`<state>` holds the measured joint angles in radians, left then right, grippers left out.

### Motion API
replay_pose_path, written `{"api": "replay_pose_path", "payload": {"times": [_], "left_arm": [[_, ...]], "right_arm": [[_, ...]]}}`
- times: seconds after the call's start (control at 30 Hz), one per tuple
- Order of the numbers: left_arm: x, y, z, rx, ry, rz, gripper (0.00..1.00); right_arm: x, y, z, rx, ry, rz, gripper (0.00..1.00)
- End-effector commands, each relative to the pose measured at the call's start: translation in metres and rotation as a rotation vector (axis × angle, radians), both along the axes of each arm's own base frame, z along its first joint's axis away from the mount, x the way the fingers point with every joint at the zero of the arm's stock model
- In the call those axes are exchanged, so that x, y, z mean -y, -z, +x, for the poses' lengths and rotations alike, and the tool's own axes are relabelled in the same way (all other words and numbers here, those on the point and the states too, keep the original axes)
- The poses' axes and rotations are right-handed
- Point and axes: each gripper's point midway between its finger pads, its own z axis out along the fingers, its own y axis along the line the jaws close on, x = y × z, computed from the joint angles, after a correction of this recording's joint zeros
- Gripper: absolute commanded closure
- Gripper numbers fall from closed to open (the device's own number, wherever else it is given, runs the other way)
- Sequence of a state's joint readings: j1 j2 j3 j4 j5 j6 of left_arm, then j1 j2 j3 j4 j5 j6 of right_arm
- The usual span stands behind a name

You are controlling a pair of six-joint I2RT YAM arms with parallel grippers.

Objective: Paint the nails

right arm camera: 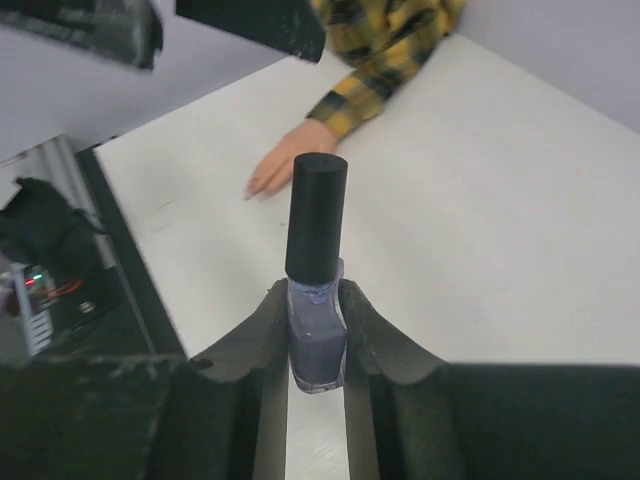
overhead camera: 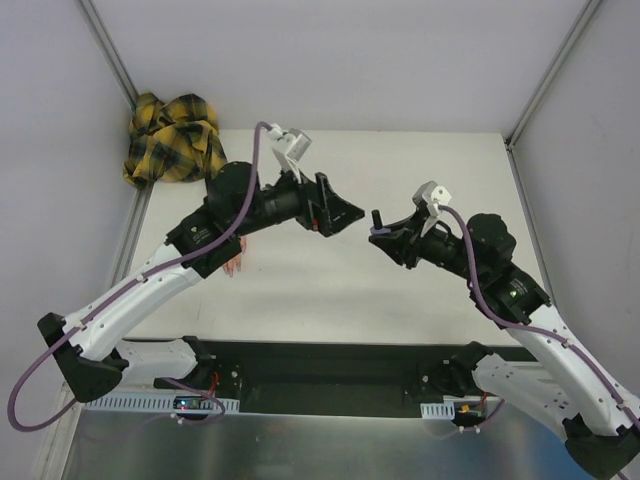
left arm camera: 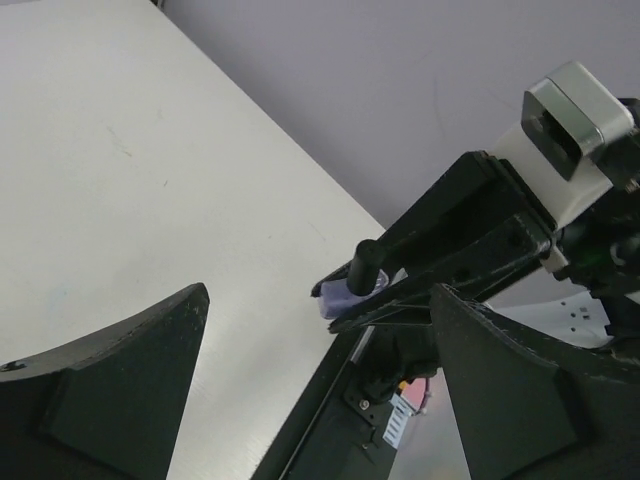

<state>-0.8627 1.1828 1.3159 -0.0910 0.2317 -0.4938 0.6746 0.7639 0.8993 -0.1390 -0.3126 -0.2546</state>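
My right gripper is shut on a small purple bottle with a black cap, held upright above the table in the right wrist view. My left gripper is open and empty. It faces the bottle from the left with a short gap; in the left wrist view the bottle sits beyond its spread fingers. The flesh-coloured fake hand lies flat on the table with its plaid sleeve. Its pinkish nails are tiny. From above the hand is mostly hidden under my left arm.
The sleeve's yellow-black plaid cloth is bunched in the back left corner. A black mounting strip with small electronics runs along the near table edge. Grey walls close the table on the left, back and right.
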Motion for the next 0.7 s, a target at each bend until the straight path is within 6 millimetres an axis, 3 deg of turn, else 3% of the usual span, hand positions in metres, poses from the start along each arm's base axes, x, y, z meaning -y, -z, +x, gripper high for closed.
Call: {"api": "replay_pose_path", "payload": {"times": [0.0,0.2,0.4,0.67], "left_arm": [[-0.010,-0.042,-0.045,0.064,0.273,-0.192,0.15],[-0.006,-0.040,-0.067,0.075,0.415,-0.186,0.22],[-0.002,-0.040,-0.072,0.097,0.485,-0.172,0.28],[0.008,-0.037,-0.071,0.069,0.540,-0.161,0.35]], "right_arm": [[-0.020,-0.047,-0.059,-0.071,-0.371,0.139,1.00],[-0.027,-0.052,-0.068,-0.124,-0.475,0.174,1.00],[-0.033,-0.064,-0.061,-0.095,-0.486,0.204,1.00],[-0.035,-0.063,-0.058,-0.118,-0.479,0.216,1.00]]}}
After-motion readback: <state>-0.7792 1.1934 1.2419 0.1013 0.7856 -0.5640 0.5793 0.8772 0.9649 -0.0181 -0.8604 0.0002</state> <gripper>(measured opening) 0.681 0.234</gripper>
